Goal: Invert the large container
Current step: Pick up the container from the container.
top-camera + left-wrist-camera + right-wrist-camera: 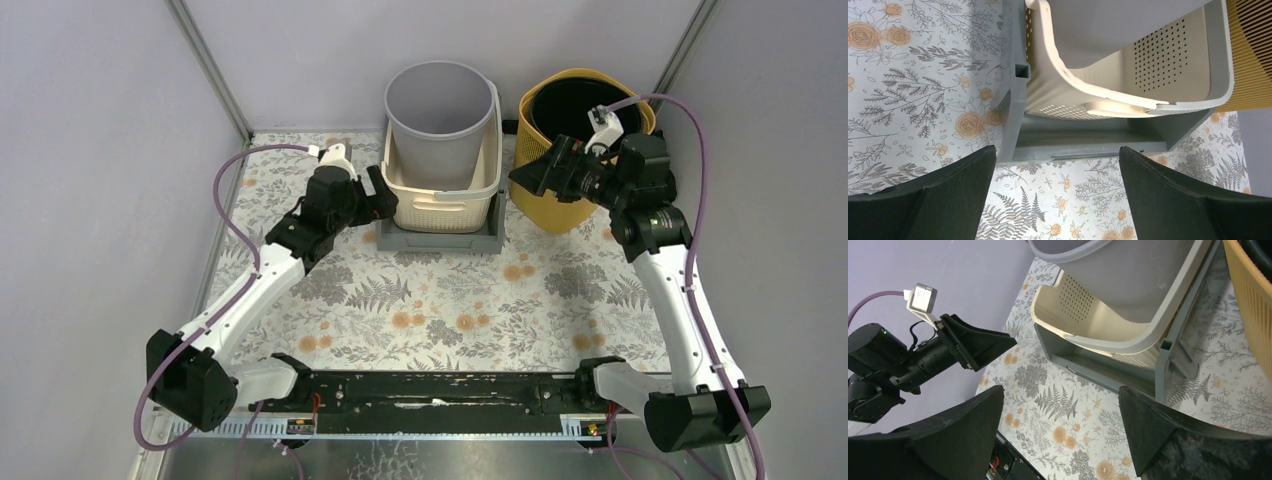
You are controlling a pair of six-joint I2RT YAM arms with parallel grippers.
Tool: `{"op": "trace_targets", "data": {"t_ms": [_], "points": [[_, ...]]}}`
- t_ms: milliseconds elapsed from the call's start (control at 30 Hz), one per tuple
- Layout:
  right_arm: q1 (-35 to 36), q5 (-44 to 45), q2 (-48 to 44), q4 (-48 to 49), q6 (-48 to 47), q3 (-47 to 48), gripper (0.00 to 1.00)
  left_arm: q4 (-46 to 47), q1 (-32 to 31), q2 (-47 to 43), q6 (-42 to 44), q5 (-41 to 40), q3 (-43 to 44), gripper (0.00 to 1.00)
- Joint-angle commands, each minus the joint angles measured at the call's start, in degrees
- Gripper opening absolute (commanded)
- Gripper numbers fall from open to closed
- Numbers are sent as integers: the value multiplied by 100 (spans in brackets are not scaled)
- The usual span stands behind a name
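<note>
Two grippers spread, empty: left gripper [385,200] just beside cream basket [440,205], right gripper [525,178] near its other side | large container [440,120], probably the grey bucket, upright in that basket at far edge of the table [450,300] | flip not begun; grasp, lift, inversion remain.

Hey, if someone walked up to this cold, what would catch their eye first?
A nested stack at the back middle of the table: a grey bucket inside a cream basket inside a grey tray. Right of it stands a yellow basket with a black liner. The left arm and right arm flank the stack, fingers spread, holding nothing.
</note>
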Motion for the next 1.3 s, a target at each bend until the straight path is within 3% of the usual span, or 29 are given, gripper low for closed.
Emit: {"op": "trace_targets", "data": {"t_ms": [0, 300, 767, 1167, 1267], "points": [[292, 211, 290, -330, -405, 433, 90, 243, -28, 110, 153, -156, 42, 100], [1224, 1090, 795, -715, -705, 686, 83, -259, -28, 961, 470, -631, 1968, 100], [1470, 1229, 541, -750, -661, 163, 83, -869, 188, 2961, 209, -971, 4380, 100], [1465, 1195, 352, -738, -729, -127, 83, -1154, 340, 3757, 202, -1272, 5026, 99], [1465, 1187, 315, -721, -721, -189, 83, -1200, 341, 3857, 213, -1271, 5059, 94]]}}
